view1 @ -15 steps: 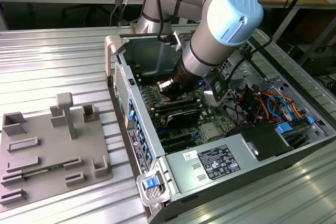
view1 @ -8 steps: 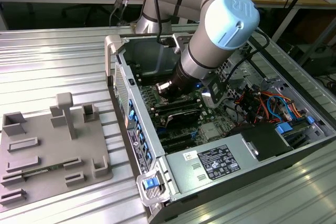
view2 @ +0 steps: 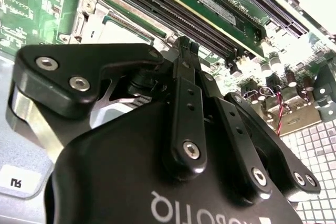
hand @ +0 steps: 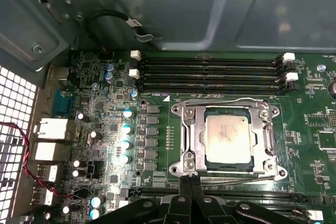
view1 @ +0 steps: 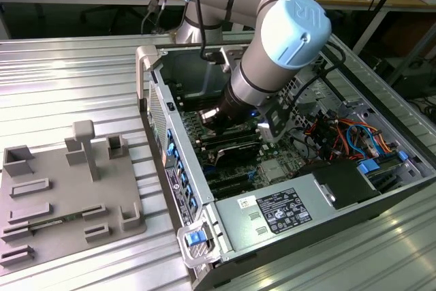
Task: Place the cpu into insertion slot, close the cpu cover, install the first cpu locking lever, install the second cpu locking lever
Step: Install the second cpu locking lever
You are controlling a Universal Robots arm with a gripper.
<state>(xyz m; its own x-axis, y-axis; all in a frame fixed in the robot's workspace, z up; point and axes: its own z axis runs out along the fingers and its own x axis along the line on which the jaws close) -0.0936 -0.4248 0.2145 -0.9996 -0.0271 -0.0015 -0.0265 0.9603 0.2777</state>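
In the first wrist view the cpu (hand: 227, 139) lies flat in the insertion slot (hand: 177, 110) on the green board, silvery top up. The cpu cover (hand: 192, 140) is down around it as a silver frame. A thin locking lever (hand: 226, 100) runs along the slot's edge beside the memory slots. My gripper (hand: 190, 182) is shut, its black fingertips pressed together at the slot's opposite edge, with nothing visible between them. In the second wrist view the gripper (view2: 186, 51) points at the slot's metal rim (view2: 92, 17). In the exterior view the gripper (view1: 216, 117) is deep inside the computer case.
Long black memory slots (hand: 210, 72) lie beyond the socket, with a row of capacitors (hand: 127, 129) and red-black wires (hand: 21, 145) to one side. In the exterior view, a power supply (view1: 279, 212), coloured cables (view1: 347, 134) and case walls hem the arm in. A grey fixture plate (view1: 68, 195) sits outside.
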